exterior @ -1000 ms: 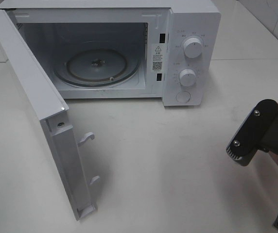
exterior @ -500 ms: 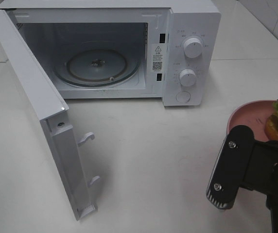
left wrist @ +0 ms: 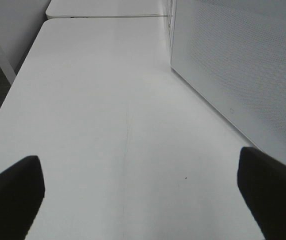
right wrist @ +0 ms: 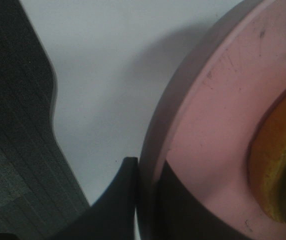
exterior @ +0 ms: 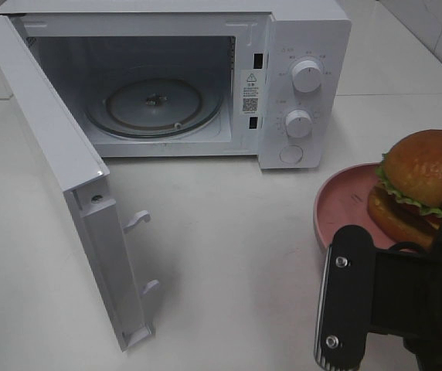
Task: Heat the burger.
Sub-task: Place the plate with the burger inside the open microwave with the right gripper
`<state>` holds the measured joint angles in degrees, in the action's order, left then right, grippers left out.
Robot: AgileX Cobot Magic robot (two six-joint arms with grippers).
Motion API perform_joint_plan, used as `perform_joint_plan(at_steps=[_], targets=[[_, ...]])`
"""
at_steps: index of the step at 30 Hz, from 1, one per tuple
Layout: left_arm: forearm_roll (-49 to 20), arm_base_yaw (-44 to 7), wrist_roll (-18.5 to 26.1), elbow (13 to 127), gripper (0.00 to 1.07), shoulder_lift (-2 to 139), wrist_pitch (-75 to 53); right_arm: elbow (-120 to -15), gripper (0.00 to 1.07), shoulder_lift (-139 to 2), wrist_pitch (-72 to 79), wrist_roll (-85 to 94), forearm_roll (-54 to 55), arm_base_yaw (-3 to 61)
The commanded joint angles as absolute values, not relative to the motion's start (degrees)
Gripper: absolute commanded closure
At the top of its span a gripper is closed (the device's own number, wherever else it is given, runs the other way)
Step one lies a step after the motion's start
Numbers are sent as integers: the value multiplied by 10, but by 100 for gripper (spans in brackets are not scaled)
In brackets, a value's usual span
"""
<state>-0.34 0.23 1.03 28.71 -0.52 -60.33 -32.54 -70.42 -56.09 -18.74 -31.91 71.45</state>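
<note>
The burger (exterior: 422,182), with a golden bun, green lettuce and a dark patty, sits on a round pink plate (exterior: 341,205) at the right of the exterior view. My right gripper (right wrist: 140,197) is shut on the plate's rim, one finger (right wrist: 120,200) under it and one on top. The plate (right wrist: 218,120) seems held a little above the table, with the burger's edge (right wrist: 278,165) beside the grip. The right arm's black wrist body (exterior: 360,309) hides the plate's near edge. My left gripper (left wrist: 143,195) is open and empty over bare table; it is outside the exterior view.
A white microwave (exterior: 302,46) stands at the back, its door (exterior: 59,162) swung wide open to the left. The glass turntable (exterior: 155,104) inside holds nothing. Two knobs (exterior: 306,76) are on its right panel. The microwave's door (left wrist: 243,65) shows in the left wrist view.
My right gripper has moved left into the picture, carrying the pink plate; the burger, first hidden, now shows for the most part. The microwave and door have not moved.
</note>
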Motion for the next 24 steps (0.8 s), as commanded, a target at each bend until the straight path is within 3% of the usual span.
perform_joint_plan(at_steps=[1,24], targets=[[-7,-1,10,285,3,-18,-594,-323,106,-701,-555,-141,-359,717],[-7,-1,10,285,3,-18,-594,-323,105,-701,-433,52,-426,717]])
